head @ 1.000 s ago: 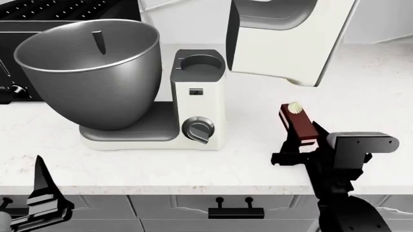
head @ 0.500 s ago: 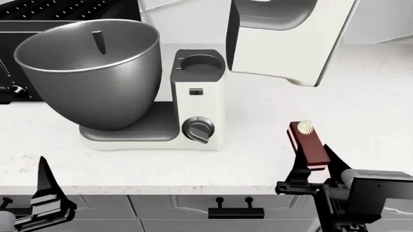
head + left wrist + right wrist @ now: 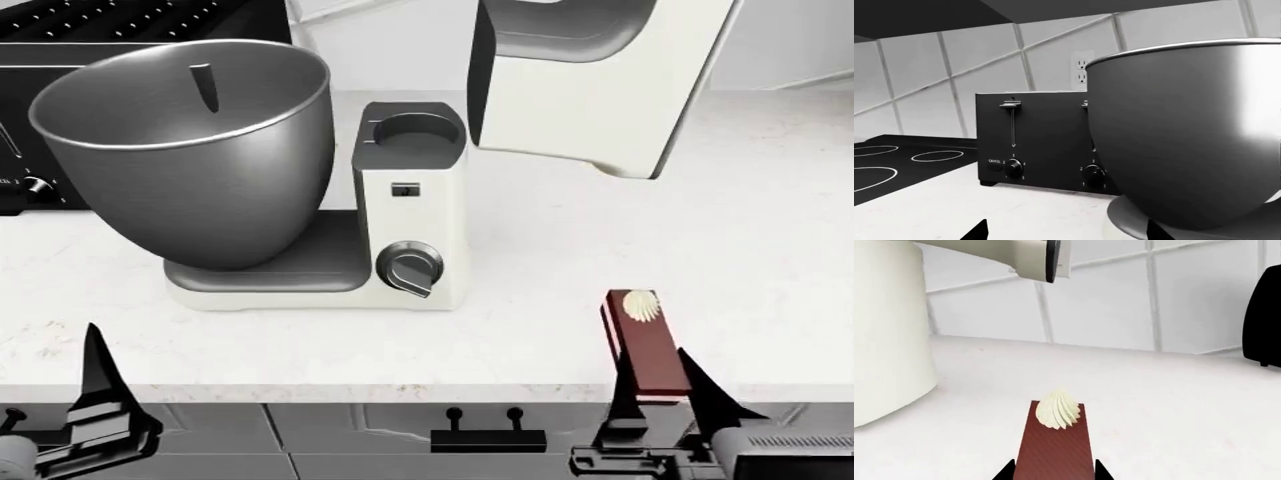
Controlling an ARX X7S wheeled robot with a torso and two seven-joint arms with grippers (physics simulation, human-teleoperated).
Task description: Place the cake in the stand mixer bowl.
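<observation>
The cake (image 3: 646, 345), a narrow dark red slice with thin white layers and a cream swirl (image 3: 1057, 410) on its top, sits between the two black fingers of the right end effector (image 3: 657, 385) near the front edge of the white worktop (image 3: 747, 230). In the right wrist view the fingertips stand close against both long sides of the slice, so I judge the end effector narrow and holding it, though whether the slice is lifted or resting on the worktop cannot be told. It looks light and soft, likely to crush or smear, so the hold belongs low on the firm flat sides, gently, and clear of the swirl. The stand mixer bowl (image 3: 187, 150), deep brushed steel, stands well apart toward the left, its mouth open to the left of the raised white mixer head (image 3: 587, 80). The left end effector (image 3: 94, 400) hangs low by the worktop's front edge, fingers spread and holding nothing, facing the bowl and a black toaster (image 3: 1034, 142).
</observation>
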